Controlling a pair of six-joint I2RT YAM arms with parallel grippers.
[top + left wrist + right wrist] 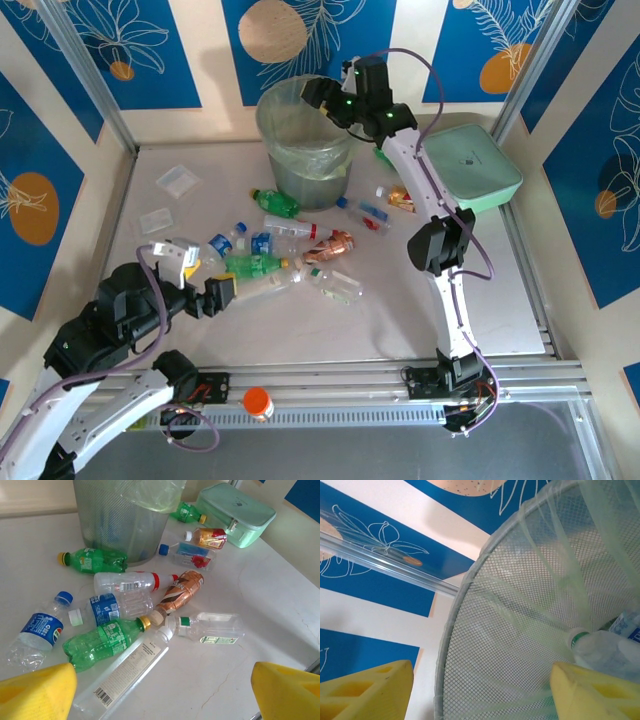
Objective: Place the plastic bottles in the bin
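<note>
Count: eleven plastic bottles (105, 640) lie scattered mid-table, and one bin (300, 170) stands far centre. Left gripper (162, 692), near left: jaws spread wide, holding nothing. Right gripper (482, 692), over the bin: jaws parted, gripping nothing. One clear bottle (605, 652) sits below one pad.

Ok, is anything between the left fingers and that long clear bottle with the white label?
Nothing visible. The long clear bottle lies well below the open left fingers; a green bottle lies alongside it.
</note>
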